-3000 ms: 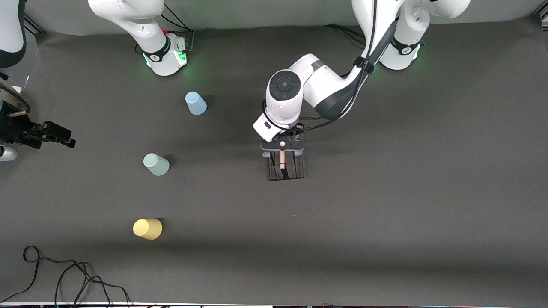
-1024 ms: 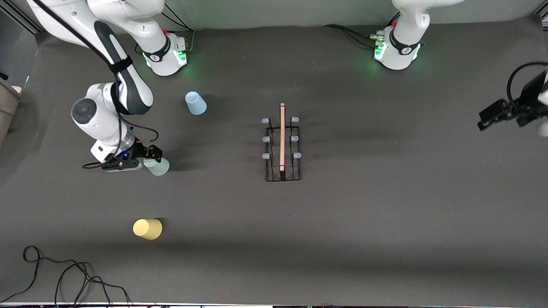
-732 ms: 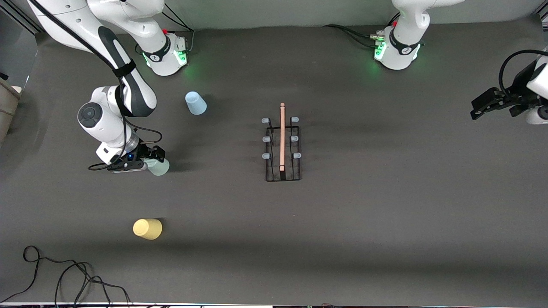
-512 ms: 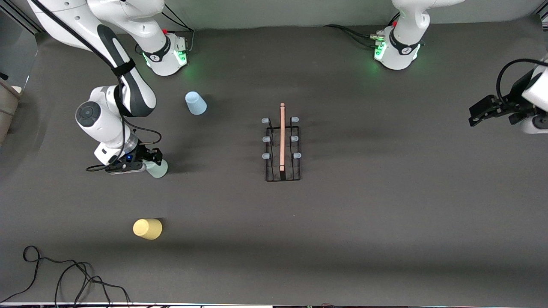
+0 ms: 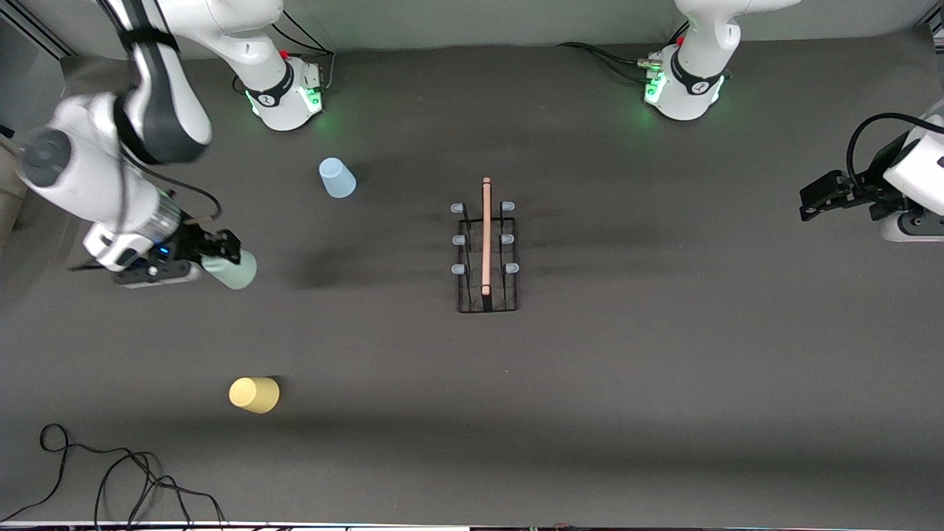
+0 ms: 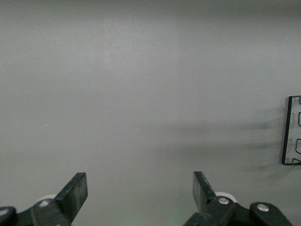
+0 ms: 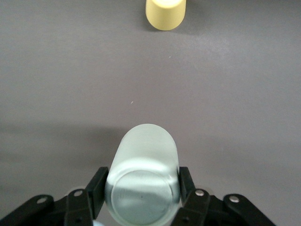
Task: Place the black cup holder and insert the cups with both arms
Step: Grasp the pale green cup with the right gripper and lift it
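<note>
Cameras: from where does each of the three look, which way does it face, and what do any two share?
Front view: high across the table, facing both bases; shows both arms, cup holder, blue cup.
Left wrist view: on the left arm, looking down past the open left gripper at bare mat.
Right wrist view: on the right arm; right gripper shut on the green cup.
Shared: yellow cup, front and right wrist.

A matt, dark grey table (image 5: 664, 383) carries smooth plastic cups with a soft sheen: blue (image 5: 337, 178), yellow (image 5: 254, 394) and green (image 7: 143, 186). The rack (image 5: 487, 251) is thin black wire under a pale wooden rod. Both arms wear glossy white shells.
</note>
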